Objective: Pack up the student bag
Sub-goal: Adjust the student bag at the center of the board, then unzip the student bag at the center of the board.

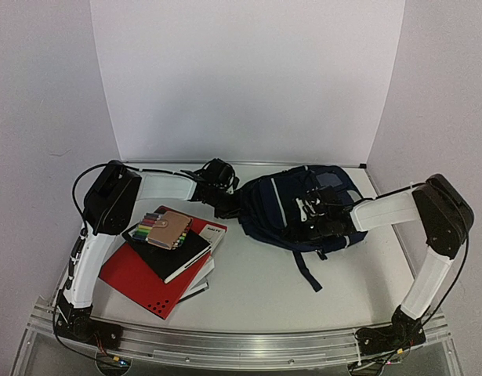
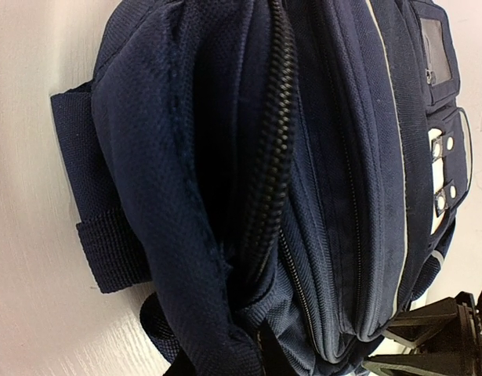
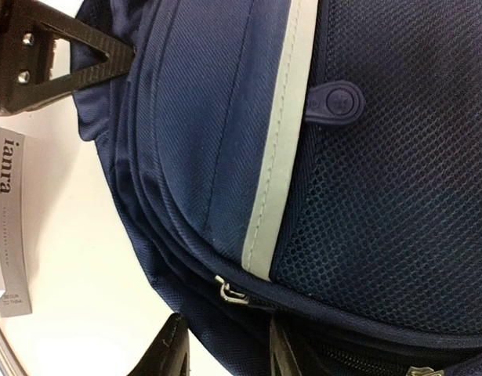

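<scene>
Top view: student bag lies toward the far right corner of the bench — left gripper at its left end, right gripper on its front. Left wrist: the bag and its black zipper fill the frame, own jaws mostly hidden, grip can't be told. Right wrist: fingers straddle the bag's zipper pull — pinched or not, can't tell.

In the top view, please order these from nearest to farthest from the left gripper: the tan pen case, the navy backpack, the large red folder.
1. Dark navy fabric backpack: its left end at the left gripper.
2. Tan pen case with coloured pens: atop the book stack, leftward.
3. Large red folder: under the stack, toward the front edge.
</scene>
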Controlling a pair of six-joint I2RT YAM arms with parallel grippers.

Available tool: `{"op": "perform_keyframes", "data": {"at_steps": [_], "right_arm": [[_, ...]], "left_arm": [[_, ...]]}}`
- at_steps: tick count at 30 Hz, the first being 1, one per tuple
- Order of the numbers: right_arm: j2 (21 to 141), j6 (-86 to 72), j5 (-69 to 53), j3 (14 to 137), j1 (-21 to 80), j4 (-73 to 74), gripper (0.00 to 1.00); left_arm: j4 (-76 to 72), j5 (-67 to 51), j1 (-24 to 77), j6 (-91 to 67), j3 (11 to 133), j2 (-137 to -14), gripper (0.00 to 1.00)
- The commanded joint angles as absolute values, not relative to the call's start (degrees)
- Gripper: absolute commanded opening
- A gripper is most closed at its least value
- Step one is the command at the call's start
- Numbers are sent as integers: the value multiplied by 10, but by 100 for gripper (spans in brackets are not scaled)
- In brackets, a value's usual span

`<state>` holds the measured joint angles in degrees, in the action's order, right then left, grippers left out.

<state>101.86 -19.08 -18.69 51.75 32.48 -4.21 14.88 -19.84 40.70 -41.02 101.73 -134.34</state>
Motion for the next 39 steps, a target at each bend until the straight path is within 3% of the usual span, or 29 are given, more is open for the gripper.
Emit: {"op": "perform_keyframes", "data": {"at_steps": [1, 5, 9, 26, 39], "right_arm": [[1043, -188, -133, 531, 329, -69, 31], [1044, -196, -120, 534, 331, -77, 23], [1030, -203, -138, 532, 330, -78, 22], [1063, -279, -217, 575, 327, -79, 39], [1056, -308, -242, 555, 283, -80, 39]], "left_arm": [[123, -229, 418, -414, 1009, -1326, 8], [124, -227, 418, -414, 1002, -1320, 7], [125, -226, 419, -411, 998, -1317, 5], [127, -220, 424, -411, 978, -1303, 3], [123, -222, 425, -409, 972, -1298, 1]]}}
